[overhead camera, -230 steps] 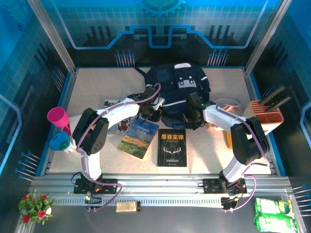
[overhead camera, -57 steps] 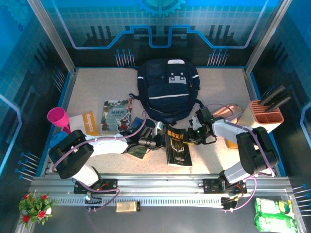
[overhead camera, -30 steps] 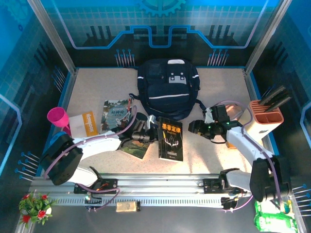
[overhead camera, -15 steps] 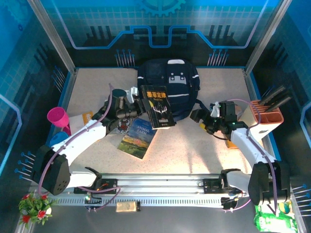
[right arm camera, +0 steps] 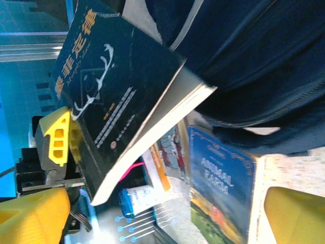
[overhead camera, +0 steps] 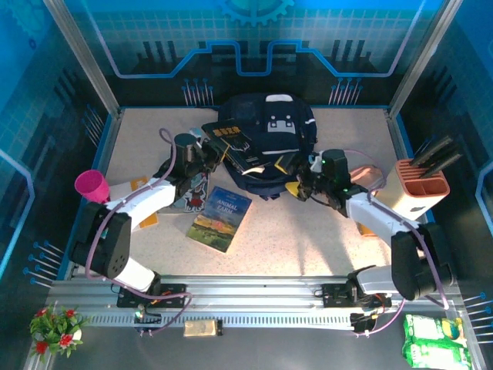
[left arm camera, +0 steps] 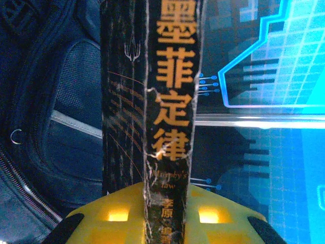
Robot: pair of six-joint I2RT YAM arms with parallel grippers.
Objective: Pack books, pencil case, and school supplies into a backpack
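From above, the left claw (overhead camera: 206, 146) is pinching the black book (overhead camera: 240, 148) by its spine end and holding it tilted over the near-left part of the backpack (overhead camera: 271, 131), clear of the table (overhead camera: 308, 239). The right claw (overhead camera: 291, 175) sits at the backpack's near-right edge with its fingers spread. Half a second ago the book stood more upright in front of the bag; now it leans farther back across it, and the right claw has come in from the right. At the start the book lay flat beside Animal Farm (overhead camera: 219, 218).

I count three books: one held and two on the table, Animal Farm and the white-red book (overhead camera: 194, 191), which is half under the left arm. There is one backpack, one pencil case (overhead camera: 370, 176) behind the right arm, one orange-yellow piece (overhead camera: 139, 183) peeking out by the left arm, one pink cup (overhead camera: 91, 185) and one beige holder (overhead camera: 422, 185).

At the left wrist, the black book (left arm camera: 152, 112) runs straight up out of the left claw (left arm camera: 161, 213), its yellow fingers (left arm camera: 118, 213) pressed on either side of the spine, with the backpack (left arm camera: 45, 127) just behind on the left.

At the right wrist, the right claw (right arm camera: 162, 216) is wide apart and holds nothing. The black book (right arm camera: 111, 91) slants over the backpack (right arm camera: 254, 61), a yellow finger of the left claw at its lower corner, and Animal Farm (right arm camera: 218, 188) lies flat below.
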